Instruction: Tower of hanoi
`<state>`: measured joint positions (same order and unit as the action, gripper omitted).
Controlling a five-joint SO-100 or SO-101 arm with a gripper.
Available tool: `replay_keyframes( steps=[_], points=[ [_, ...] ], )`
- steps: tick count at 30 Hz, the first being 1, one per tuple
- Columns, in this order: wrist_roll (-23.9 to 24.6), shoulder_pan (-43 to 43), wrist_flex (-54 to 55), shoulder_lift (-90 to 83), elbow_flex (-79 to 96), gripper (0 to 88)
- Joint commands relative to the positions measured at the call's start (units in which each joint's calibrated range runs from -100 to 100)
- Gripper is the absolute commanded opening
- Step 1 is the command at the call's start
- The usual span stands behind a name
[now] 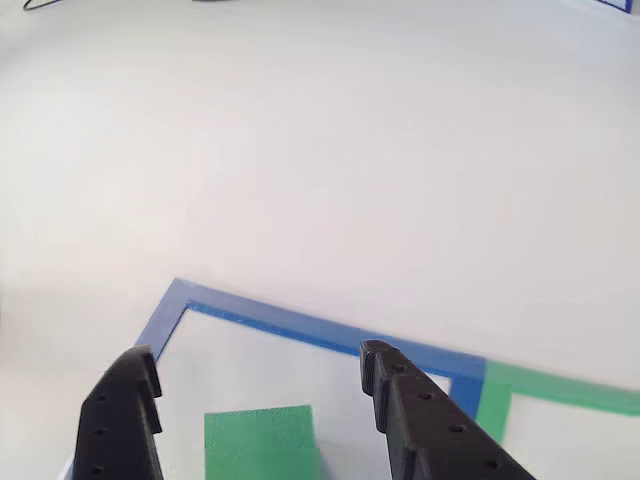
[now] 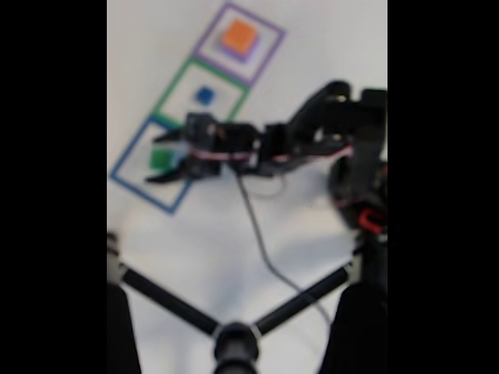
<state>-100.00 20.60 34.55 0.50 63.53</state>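
Note:
My gripper (image 1: 258,356) is open, its two black fingers (image 1: 125,415) standing apart on either side of the green block (image 1: 258,440). That block lies inside the blue tape square (image 1: 300,328). In the blurred fixed view the gripper (image 2: 156,159) straddles the green block (image 2: 161,160) in the blue outline (image 2: 129,183). The small blue block (image 2: 204,95) sits alone in the green tape square (image 2: 175,82). The orange block (image 2: 238,34) rests on top of the purple block (image 2: 236,52) inside the purple tape square (image 2: 269,35).
The white table (image 1: 320,170) stretches beyond the tape squares. A corner of the green tape outline (image 1: 560,392) shows at the right. In the fixed view the arm's base (image 2: 360,156), a grey cable (image 2: 261,241) and black stand legs (image 2: 168,300) fill the lower part.

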Motion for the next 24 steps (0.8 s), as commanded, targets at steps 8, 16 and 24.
replay_keyframes(
  steps=[8, 16, 24],
  points=[
    [0.0, -9.8, -79.8, -43.6, -23.0, 0.1],
    [0.0, -18.9, -118.7, -44.2, -56.3, 0.0],
    [0.0, -27.1, -131.8, -44.8, -68.1, 0.0]
  ],
)
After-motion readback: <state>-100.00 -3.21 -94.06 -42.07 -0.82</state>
